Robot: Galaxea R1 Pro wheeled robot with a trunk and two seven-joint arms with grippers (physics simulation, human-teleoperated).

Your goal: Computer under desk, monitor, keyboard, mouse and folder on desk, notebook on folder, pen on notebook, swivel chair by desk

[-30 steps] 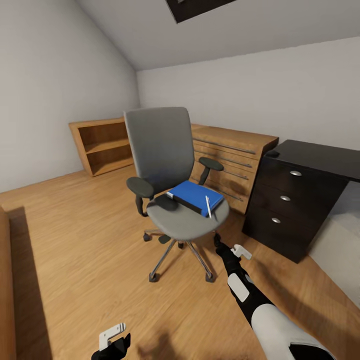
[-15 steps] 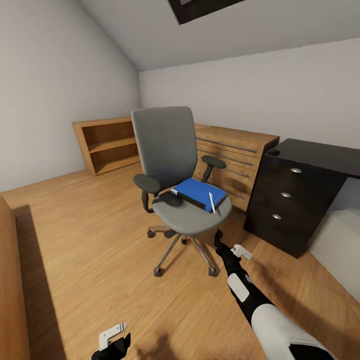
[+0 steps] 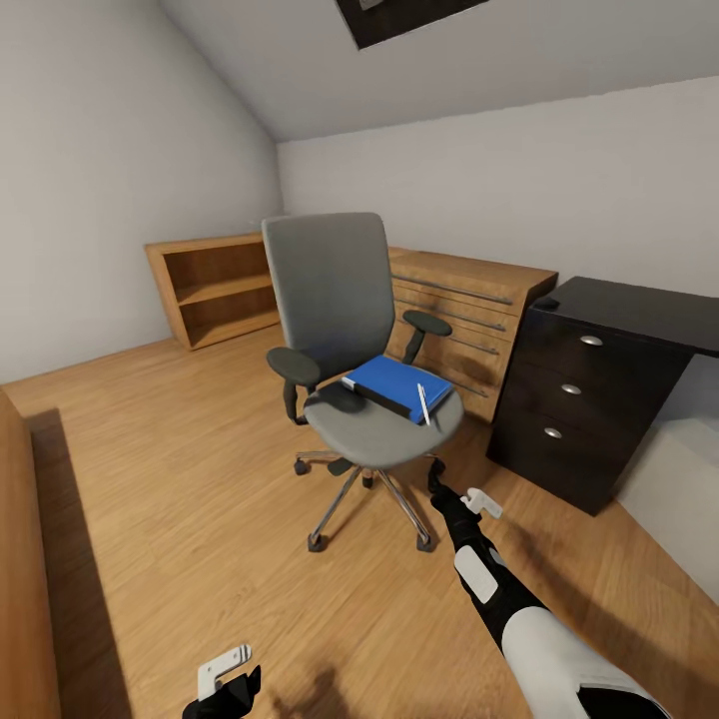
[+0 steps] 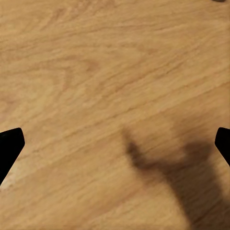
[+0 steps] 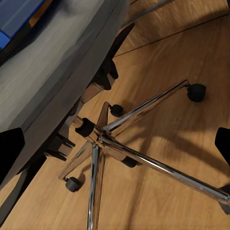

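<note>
Head view, my rig facing the swivel chair (image 3: 355, 330): its grey back stands toward the far wall and its seat front faces me. The blue folder (image 3: 397, 385) lies flat on the seat, long axis running from the chair's back corner toward the desk side. The white pen (image 3: 422, 403) rests on the folder's near end, its long axis pointing roughly toward me. A dark flat object, which I cannot identify, sits on the seat beside the folder.

The black desk (image 3: 639, 312) with three knobbed drawers stands to the right, apart from the chair. A wooden drawer chest (image 3: 464, 300) sits behind the chair, an open wooden shelf (image 3: 208, 290) farther left.

My right gripper (image 3: 436, 486) hangs low near the chrome chair base (image 5: 124, 143), fingers spread, empty. My left gripper (image 4: 115, 143) hovers over bare wood floor (image 3: 180, 479), fingertips (image 4: 9, 146) wide apart, holding nothing.
</note>
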